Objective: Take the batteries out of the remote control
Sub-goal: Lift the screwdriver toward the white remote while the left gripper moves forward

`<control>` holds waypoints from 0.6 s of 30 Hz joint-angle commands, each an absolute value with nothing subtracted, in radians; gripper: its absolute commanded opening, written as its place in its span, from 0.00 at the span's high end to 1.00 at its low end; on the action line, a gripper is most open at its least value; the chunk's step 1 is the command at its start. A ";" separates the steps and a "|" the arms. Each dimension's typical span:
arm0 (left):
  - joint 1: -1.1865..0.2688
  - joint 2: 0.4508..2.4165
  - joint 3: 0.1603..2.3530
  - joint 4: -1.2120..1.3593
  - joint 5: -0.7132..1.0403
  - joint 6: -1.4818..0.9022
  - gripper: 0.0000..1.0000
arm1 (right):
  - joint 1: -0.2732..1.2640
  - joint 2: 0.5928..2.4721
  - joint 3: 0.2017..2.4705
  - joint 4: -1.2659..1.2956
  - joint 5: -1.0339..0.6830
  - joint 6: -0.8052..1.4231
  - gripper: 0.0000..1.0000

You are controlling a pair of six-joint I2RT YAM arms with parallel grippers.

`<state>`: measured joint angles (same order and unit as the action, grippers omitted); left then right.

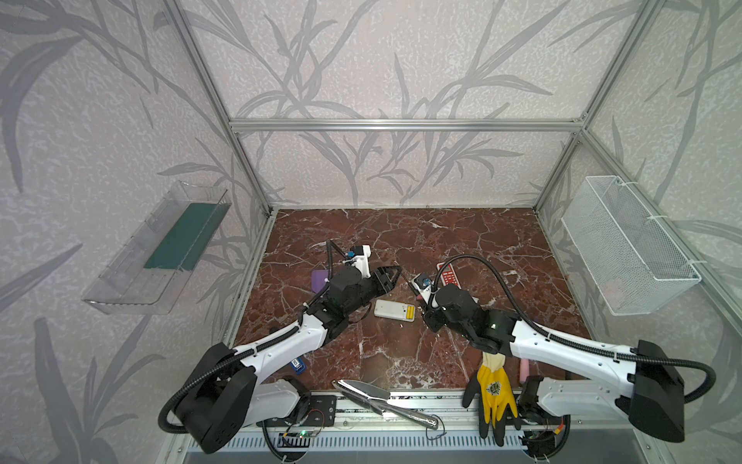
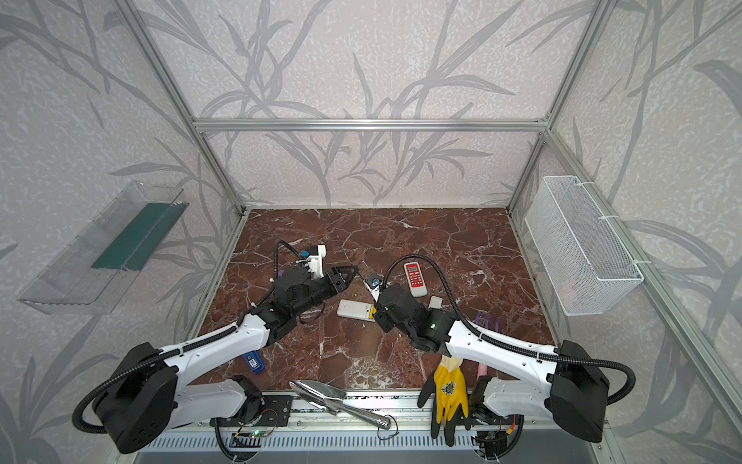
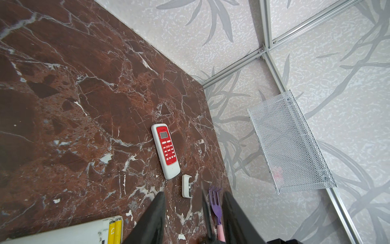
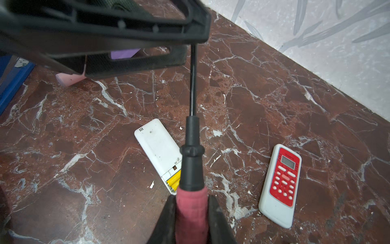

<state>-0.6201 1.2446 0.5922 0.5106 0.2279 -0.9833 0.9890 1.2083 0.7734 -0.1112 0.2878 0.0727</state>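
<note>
- The right hand (image 4: 192, 203) is closed tight on the pink grip of the pink-handled screwdriver (image 4: 191, 169). Both fingers press on the handle, and the black shaft points away from the hand.
- The left hand (image 1: 395, 275) is partly open and grips nothing. In the left wrist view the thin shaft of the screwdriver stands in the gap between its two black fingers (image 3: 155, 215). In the right wrist view the end of the shaft meets the tip of one left finger.
- Both hands are above the bench (image 1: 441, 241), close to its middle, tip toward tip.
- The white remote control (image 1: 391, 309) lies face down on the bench, under and between the two hands. Its battery compartment is uncovered.
- The two yellow batteries (image 4: 174, 181) lie side by side inside this compartment, at the end of the remote nearer to the right hand. The screwdriver handle hides a part of them in the right wrist view.
- A red and white remote (image 3: 165, 150) lies face up, apart from the white one.
- A small white battery cover (image 3: 186, 186) lies just beside its lower end, and a purple fork (image 3: 215, 200) lies near the cover.
</note>
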 commanded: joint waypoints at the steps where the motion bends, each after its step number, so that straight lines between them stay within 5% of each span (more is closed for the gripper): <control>1: -0.626 1.261 0.626 0.558 0.222 -0.992 0.63 | 0.999 1.213 0.813 -0.104 0.294 0.061 1.00; 12: -0.627 1.278 0.629 0.579 0.235 -1.003 1.00 | 1.002 1.216 0.815 -0.082 0.274 0.051 1.00; 18: -0.625 1.265 0.610 0.584 0.225 -1.015 1.00 | 1.001 1.193 0.786 -0.023 0.251 0.042 1.00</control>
